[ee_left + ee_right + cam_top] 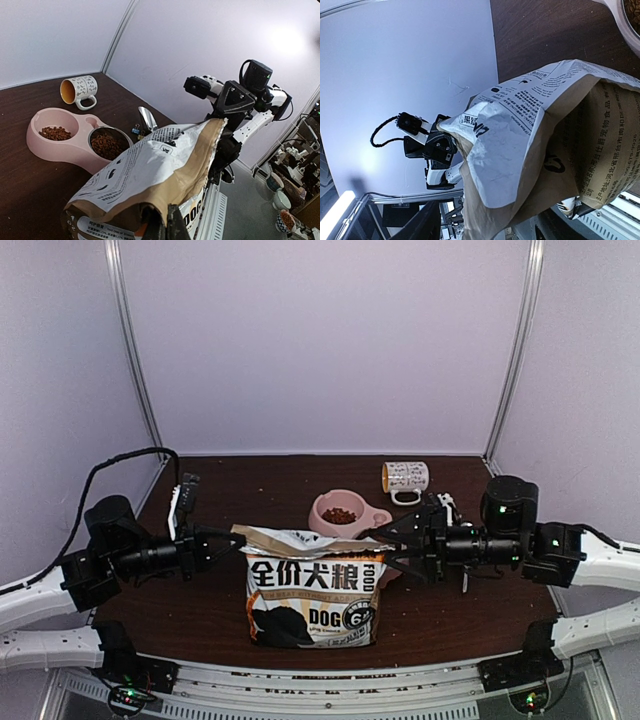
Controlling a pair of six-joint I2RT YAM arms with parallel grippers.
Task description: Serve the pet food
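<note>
The pet food (339, 515) is a heap of reddish-brown kibble in the pink double bowl (372, 516). In the left wrist view the pet food (55, 133) covers only part of the bottom of the bowl's pink side, with more in the steel side (106, 146). The printed "DOG" bag (310, 590) stands upright in front of the bowl. My left gripper (236, 547) is shut on the bag's top left corner, and its fingers (172, 226) pinch the folded edge. My right gripper (378, 550) stands open with its fingers wide around the bag's top right corner (545, 140).
A patterned mug (405, 477) lies on its side behind the bowl at the back right. A metal scoop (146, 117) and a small binder clip (135, 131) lie right of the bowl. White walls close in the dark table (200, 620) on three sides.
</note>
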